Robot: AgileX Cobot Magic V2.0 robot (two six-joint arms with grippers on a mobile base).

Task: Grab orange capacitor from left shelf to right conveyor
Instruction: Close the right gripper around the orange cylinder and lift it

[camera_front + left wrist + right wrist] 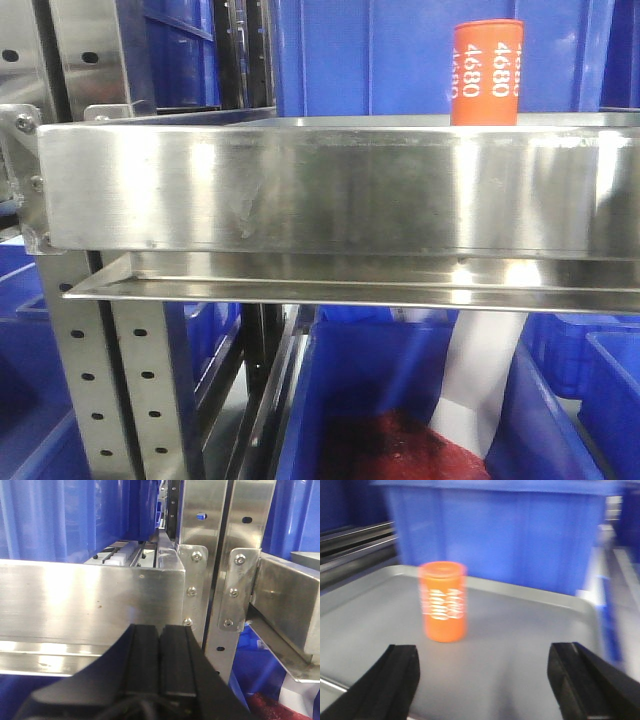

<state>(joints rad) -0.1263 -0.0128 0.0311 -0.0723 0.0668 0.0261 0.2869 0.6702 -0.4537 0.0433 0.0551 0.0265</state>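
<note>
Orange capacitor (487, 72) is standing upright on the left shelf (330, 190), toward its right end and behind the tall steel lip. A blue bin (380, 60) is sitting just behind it.

Right end effector (484, 655) is hanging released, jaws spread wide and gripping nothing. The can is sitting ahead of it and left of the gap's centre, apart from both fingers. The wrist view is blurring, so the exact clearance is hard to tell.

Left end effector (160, 630) is staying out of this: clenched, pads together on nothing, facing a shelf lip.

Step in hand, as I am reading it: the reach-in before the grasp.

Next move is calling for a shift left to centre the can, an advance until the fingers are flanking its sides, then closing.

Right conveyor is not showing in any view.
</note>
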